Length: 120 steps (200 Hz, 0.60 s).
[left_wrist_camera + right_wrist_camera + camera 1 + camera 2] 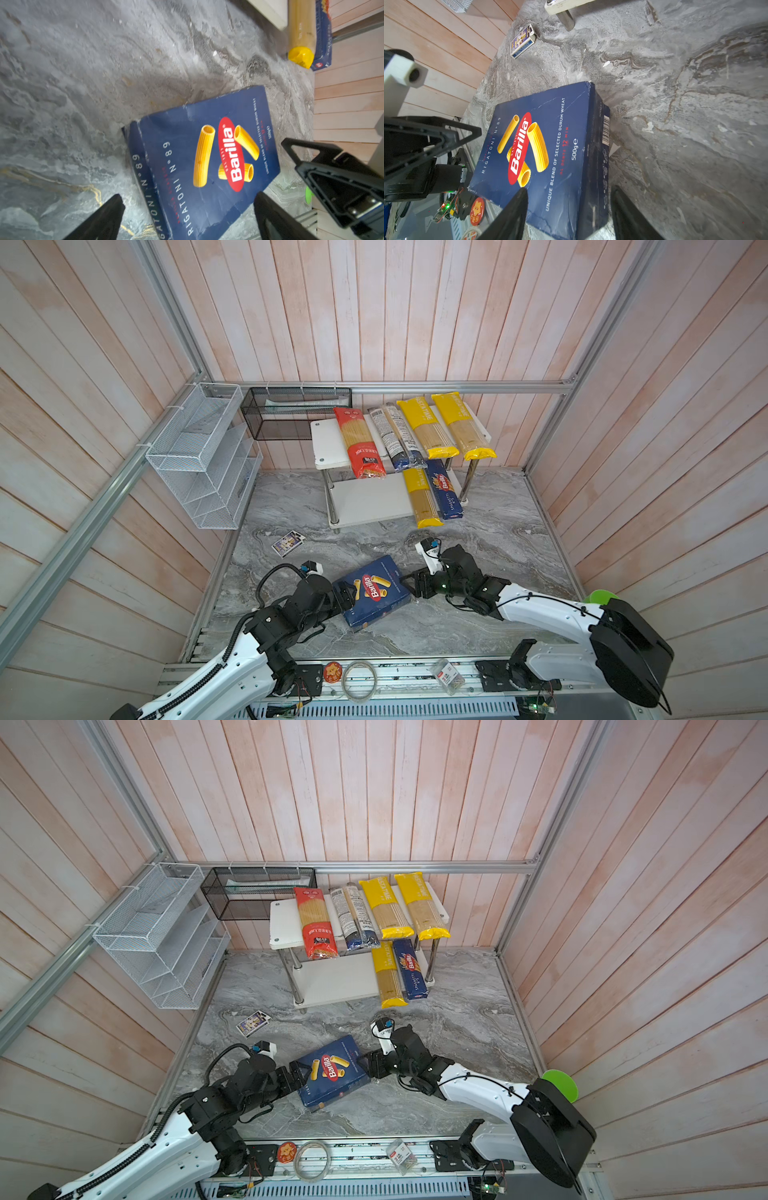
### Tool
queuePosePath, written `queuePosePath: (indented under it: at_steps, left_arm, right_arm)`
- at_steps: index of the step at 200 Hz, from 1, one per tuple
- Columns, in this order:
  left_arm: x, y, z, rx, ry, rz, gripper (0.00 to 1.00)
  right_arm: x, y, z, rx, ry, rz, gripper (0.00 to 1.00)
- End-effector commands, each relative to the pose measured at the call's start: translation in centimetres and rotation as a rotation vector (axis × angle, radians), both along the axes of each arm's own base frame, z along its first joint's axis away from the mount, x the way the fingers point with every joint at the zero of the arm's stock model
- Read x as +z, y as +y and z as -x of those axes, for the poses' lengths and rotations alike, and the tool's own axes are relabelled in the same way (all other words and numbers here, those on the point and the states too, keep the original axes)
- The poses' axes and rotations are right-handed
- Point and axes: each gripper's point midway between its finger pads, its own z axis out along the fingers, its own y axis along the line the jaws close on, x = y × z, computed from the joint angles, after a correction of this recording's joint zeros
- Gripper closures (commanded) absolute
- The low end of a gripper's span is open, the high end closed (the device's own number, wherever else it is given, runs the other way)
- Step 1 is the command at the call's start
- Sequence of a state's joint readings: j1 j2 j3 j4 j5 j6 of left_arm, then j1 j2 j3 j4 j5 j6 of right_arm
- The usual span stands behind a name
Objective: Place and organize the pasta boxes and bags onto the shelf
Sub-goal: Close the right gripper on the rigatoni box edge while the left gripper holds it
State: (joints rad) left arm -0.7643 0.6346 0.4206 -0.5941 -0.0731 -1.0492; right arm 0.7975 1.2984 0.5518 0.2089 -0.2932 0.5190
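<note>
The wide blue Barilla rigatoni box (374,593) lies flat on the marble floor between my two grippers. My left gripper (347,597) (189,197) is open wide, with the box's near end between its fingers and floor showing on both sides. My right gripper (409,585) (569,190) is open astride the opposite corner, one finger over the printed face, the other just clear of the barcode side. The shelf (328,443) carries a red bag (359,443), a dark blue bag (397,437) and two yellow bags (428,429) on top. A third yellow bag (422,497) and the spaghetti box (444,489) lie on the lower board.
A white wire rack (203,456) hangs on the left wall and a black mesh basket (295,412) on the back rail. A small card box (288,542) lies on the floor left of the shelf. A tape roll (359,680) sits on the front rail.
</note>
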Motion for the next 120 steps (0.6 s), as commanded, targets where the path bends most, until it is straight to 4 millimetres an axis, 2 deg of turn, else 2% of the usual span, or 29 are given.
queuePosePath:
  at_steps: [1,18,56,120]
  left_arm:
    - [-0.8,-1.2,0.6,-0.02,0.012,0.057,0.0]
    - [-0.9,-2.1,0.2,-0.054,-0.008,0.052,0.0]
    - [-0.3,-2.8,-1.2,-0.081,-0.057,-0.003,0.0]
    - [-0.4,-3.1,-1.5,-0.079,-0.082,0.018,0.0]
  right_arm:
    - [0.4,1.4,-0.1,0.067,-0.008,-0.014,0.37]
    - [0.2,1.6,-0.1,0.077,-0.002,-0.017,0.37]
    - [-0.7,0.9,-0.1,0.048,0.001,0.004,0.37]
    - [-2.2,0.8,-0.2,0.042,0.02,0.03,0.37]
